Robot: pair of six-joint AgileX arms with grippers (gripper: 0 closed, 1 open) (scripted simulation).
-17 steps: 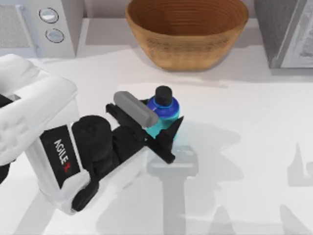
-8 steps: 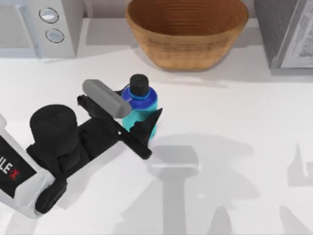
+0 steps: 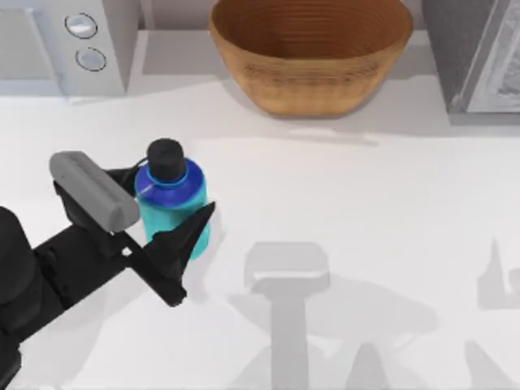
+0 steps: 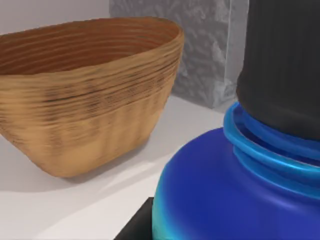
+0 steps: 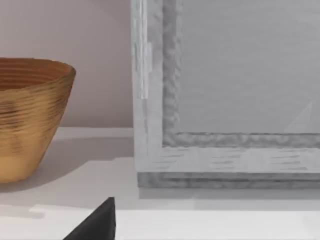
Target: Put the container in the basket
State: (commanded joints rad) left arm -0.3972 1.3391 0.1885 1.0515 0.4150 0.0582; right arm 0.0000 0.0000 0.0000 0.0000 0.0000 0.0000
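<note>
So the left gripper (image 3: 158, 219) is clamped around the small turquoise water bottle with the black cap (image 3: 172, 203) at the table's left, well short of the big tan wicker basket (image 3: 313, 57), so it's mid-carry and next needs lifting over that rim.

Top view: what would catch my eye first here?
The bright turquoise and blue container at the table's left, pinched upright in the left claw of a black arm. Next, the big wicker basket at the back middle, standing between two grey appliances.
</note>
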